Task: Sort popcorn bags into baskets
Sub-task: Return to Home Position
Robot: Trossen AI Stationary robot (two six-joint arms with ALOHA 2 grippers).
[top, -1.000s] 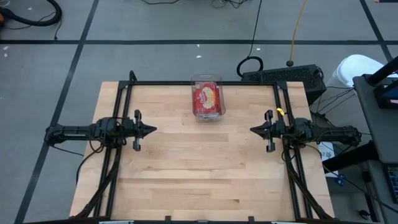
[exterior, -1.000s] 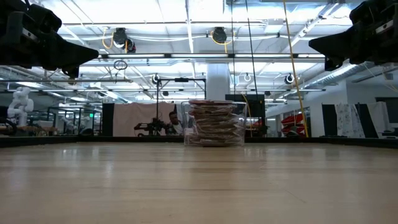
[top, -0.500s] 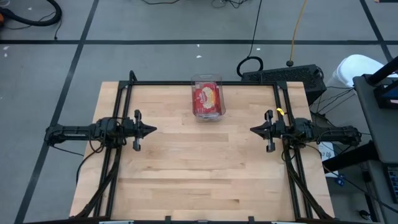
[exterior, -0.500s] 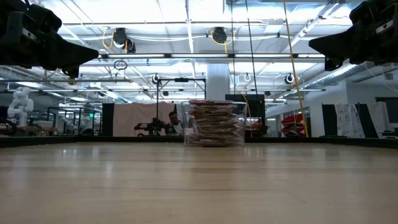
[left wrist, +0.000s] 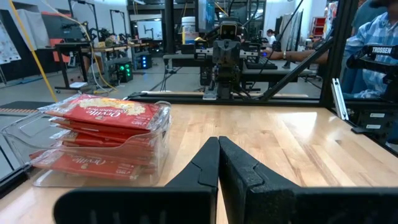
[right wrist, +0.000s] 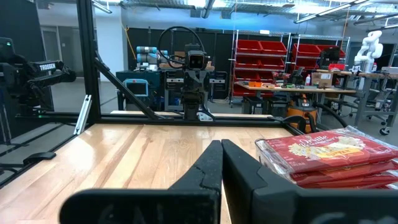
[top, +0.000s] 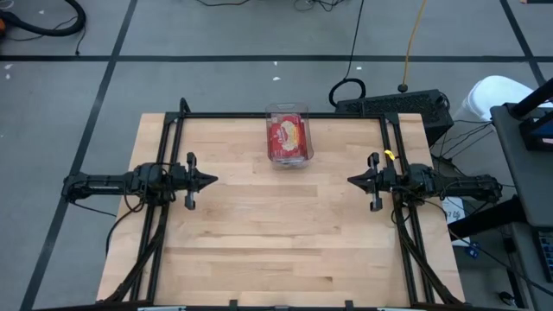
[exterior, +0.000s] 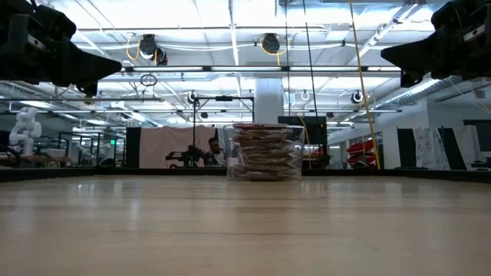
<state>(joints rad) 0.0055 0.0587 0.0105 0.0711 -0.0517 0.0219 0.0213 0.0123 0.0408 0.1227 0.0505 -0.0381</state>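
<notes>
**A:** What's the setting?

**B:** A pale wooden table [top: 259, 250] in a big workshop hall with strip lights overhead. The only thing standing on the boards is the clear bin [top: 288, 108], at the middle of the far edge.

**A:** And the popcorn bags?

**B:** Every one of the popcorn bags [top: 288, 138] I can find is inside that bin. They are stacked flat with a red face uppermost. From the left wrist view the top packet sits level with the rim or just over it. No packet lies on the wood beside the bin.

**A:** Where are the arms?

**B:** The left gripper [top: 212, 180] is well apart from the bin, off to its left and nearer the front. The right gripper [top: 351, 180] mirrors it on the bin's right. They point inward at each other, and the low view shows both raised off the table.

**A:** Is either one holding anything?

**B:** No. In each wrist view the two dark fingers are pressed together with nothing between them.

**A:** Why are they placed like that?

**B:** I'd say the sorting is done and this is a rest pose. Closed, empty claws held clear of the bin cannot knock the stack.

**A:** Is there any weak spot?

**B:** Probably the top packet. It looks loose, so a bump to the bin might slide it off.
</notes>
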